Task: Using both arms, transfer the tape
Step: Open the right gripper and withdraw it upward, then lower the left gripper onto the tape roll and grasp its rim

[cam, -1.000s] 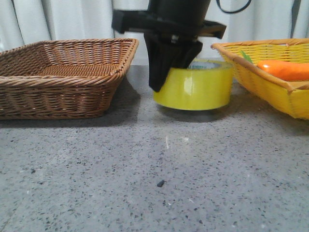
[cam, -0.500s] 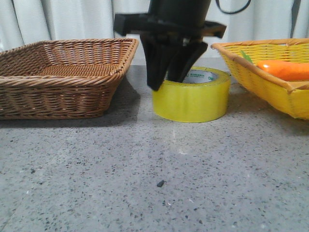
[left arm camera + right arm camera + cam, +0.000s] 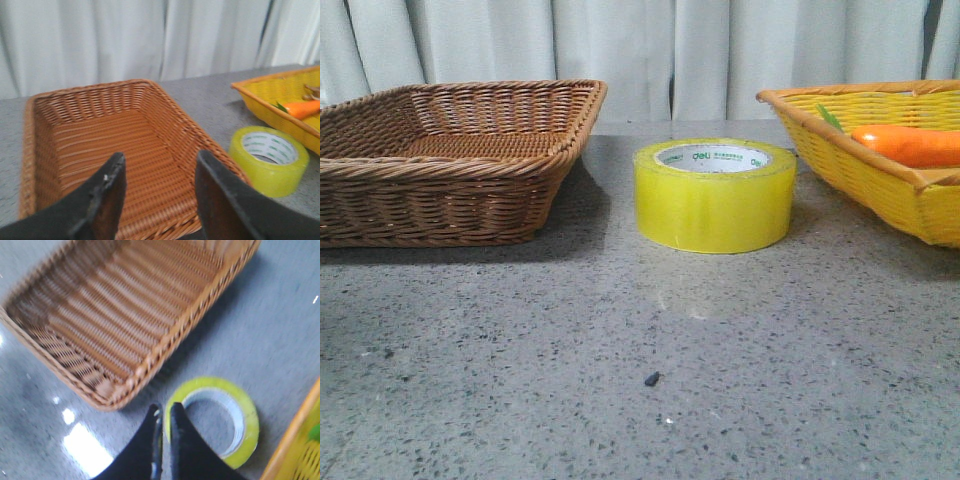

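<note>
Even daylight; right wrist view blurred (tabletop [image 3: 85, 445] glare).

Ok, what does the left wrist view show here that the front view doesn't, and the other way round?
Only the left wrist view shows the left gripper, its fingers spread apart above the brown basket, and that basket's bare floor. Only the front view shows the open table in front of the tape, with a small dark speck on it; no arm appears there. Both show the tape standing between the brown basket and the yellow basket, which holds a carrot.
</note>
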{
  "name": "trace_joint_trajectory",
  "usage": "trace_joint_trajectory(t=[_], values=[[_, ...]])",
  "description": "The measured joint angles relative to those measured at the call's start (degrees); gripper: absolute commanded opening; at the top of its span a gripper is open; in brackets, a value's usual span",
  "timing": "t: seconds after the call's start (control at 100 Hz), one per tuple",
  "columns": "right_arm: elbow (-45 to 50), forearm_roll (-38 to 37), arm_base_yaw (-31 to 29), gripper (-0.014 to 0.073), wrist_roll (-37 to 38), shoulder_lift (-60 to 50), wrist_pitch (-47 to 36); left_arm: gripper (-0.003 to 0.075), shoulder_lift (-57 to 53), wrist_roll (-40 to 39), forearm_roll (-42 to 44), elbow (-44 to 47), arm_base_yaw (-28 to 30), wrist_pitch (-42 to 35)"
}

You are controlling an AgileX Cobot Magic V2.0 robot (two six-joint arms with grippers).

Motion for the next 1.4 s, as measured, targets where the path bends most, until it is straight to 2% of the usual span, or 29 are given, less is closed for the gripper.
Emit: trace_joint_trajectory(t=[0.23, 0.47, 0.57, 0.75, 0.95, 1.4], values=[[5.98, -0.08, 0.00, -0.0056, 0.00, -13.28, -7.66, 0.0302, 15.59, 0.57, 0.00, -11.11, -9.29, 1.44], [20.46, -1.56, 0.00, -0.0056, 0.00, -26.71, -19.88, 0.0302, 32.10, 2.25, 0.00, -22.88, -17.61, 3.64], [25.35, -1.69, 0.00, -0.0056, 0.00, -31.33, -21.94, 0.0302, 37.95, 3.01, 0.00, -26.91, -19.86, 5.12], [30.25, -1.69, 0.00, -0.0056, 0.00, -36.10, -22.13, 0.0304, 47.84, 5.84, 0.10, -33.83, -22.65, 8.66], [31.20, -1.79, 0.00, -0.0056, 0.00, -37.85, -22.13, 0.0304, 56.54, 7.76, 0.10, -40.41, -23.90, 12.53], [31.20, -1.79, 0.00, -0.0056, 0.00, -38.22, -21.77, 0.0304, 67.81, 9.71, 1.91, -45.11, -24.03, 14.30]])
